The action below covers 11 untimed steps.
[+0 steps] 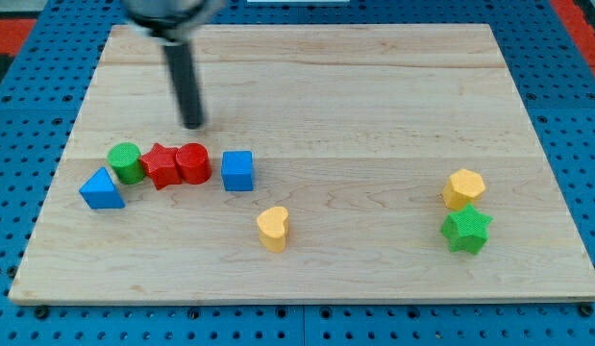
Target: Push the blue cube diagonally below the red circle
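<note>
The blue cube (pixel 237 170) sits on the wooden board just right of the red circle (pixel 193 162), with a small gap between them. The red circle touches a red star (pixel 162 165) on its left. My tip (pixel 193 125) is above the red circle in the view, a short way off it, and up-left of the blue cube. It touches no block.
A green circle (pixel 126 162) touches the red star's left side. A blue triangle (pixel 102 189) lies below-left of it. A yellow heart (pixel 273 228) lies below-right of the blue cube. A yellow hexagon (pixel 463 188) and green star (pixel 466 231) sit at the right.
</note>
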Each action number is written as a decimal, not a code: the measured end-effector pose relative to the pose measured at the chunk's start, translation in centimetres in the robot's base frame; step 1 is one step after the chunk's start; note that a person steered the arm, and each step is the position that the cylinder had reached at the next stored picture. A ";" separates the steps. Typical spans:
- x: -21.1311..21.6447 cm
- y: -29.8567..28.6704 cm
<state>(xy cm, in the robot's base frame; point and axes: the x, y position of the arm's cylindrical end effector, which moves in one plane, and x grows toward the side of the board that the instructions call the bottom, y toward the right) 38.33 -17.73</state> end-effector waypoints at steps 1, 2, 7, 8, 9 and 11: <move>1.7 -7.6; 4.1 -7.9; 7.6 9.2; 7.6 16.1; 7.8 17.0; 8.7 16.2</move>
